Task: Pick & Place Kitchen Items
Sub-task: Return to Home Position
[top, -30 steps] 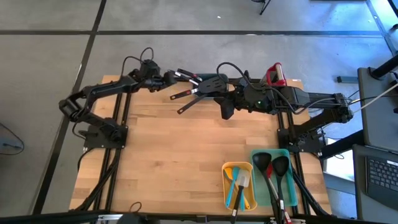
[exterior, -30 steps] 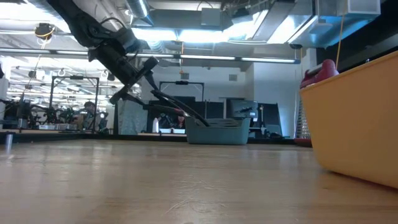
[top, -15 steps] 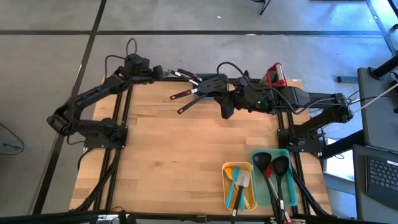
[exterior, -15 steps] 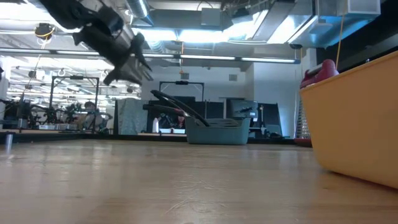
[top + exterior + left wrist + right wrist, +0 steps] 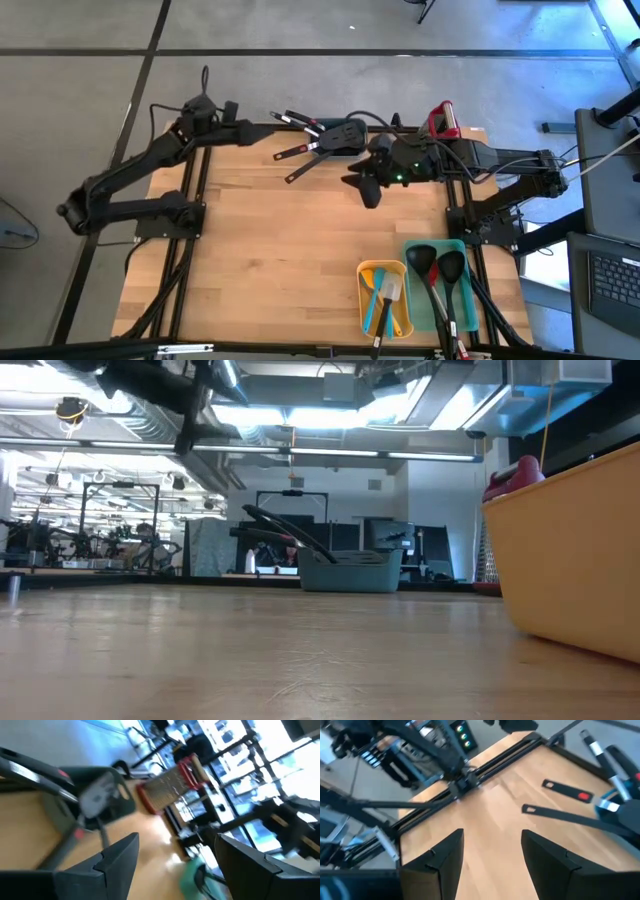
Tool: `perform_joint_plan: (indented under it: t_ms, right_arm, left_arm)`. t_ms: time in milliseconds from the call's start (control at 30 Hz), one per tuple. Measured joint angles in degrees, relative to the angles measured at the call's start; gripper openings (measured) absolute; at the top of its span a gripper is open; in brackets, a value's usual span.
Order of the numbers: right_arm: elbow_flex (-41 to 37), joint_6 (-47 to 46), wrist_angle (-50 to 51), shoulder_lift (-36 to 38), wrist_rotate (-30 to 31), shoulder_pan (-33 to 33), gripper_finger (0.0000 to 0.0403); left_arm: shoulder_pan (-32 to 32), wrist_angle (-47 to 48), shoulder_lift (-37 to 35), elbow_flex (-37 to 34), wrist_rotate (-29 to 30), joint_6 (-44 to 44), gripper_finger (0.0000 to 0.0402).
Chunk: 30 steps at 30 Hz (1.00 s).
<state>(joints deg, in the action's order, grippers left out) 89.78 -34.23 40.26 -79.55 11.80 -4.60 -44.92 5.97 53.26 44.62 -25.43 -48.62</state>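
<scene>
Black-handled utensils (image 5: 305, 150) are lying in a grey bin (image 5: 345, 130) at the worktop's (image 5: 270, 250) far edge. Teal and white spatulas (image 5: 383, 293) are sitting in the yellow bin (image 5: 361, 300), black ladles (image 5: 452, 266) in the teal bin (image 5: 412, 300). Left gripper (image 5: 250, 128) and right gripper (image 5: 367, 192) are hovering either side of the grey bin, fingers spread, gripping nothing.

— What's under the table (image 5: 300, 240)?
— Grey concrete floor (image 5: 330, 25), crossed by dark seams (image 5: 152, 40).
— The table itself?
— Pale wooden planks on a black frame (image 5: 186, 262).
— And beyond?
— An open hall: bright strip lights (image 5: 330, 455) and ducts (image 5: 262, 435) on the ceiling, metal racks (image 5: 100, 520) far off.
— Any furniture nearby?
— A desk (image 5: 605, 215) with a laptop (image 5: 612, 282) at the table's right side.
</scene>
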Motion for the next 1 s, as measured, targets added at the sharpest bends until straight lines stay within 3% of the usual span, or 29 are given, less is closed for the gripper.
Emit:
perform_joint_plan:
  t_ms: [267, 533, 767, 1000]
  right_arm:
    - [0.00, -0.07, 2.30, 0.00, -7.06, -0.02, 0.0201]
    - [0.00, -3.90, 4.70, 0.00, -17.21, -0.60, 0.0202]
    - [0.00, -2.88, -3.16, -0.02, -13.15, -5.30, 0.0175]
    - [0.04, -4.99, -7.54, -0.69, -4.16, -9.76, 0.0079]
  left_arm:
    - [11.72, 0.44, -0.96, 0.00, 0.13, -0.19, 0.0249]
    - [25.57, 0.82, 0.57, 0.00, 4.53, -0.11, 0.0195]
    - [36.21, -2.26, 0.57, 0.00, 16.51, 0.37, 0.0121]
    - [42.39, -2.31, 0.56, 0.00, 19.47, 2.57, 0.0034]
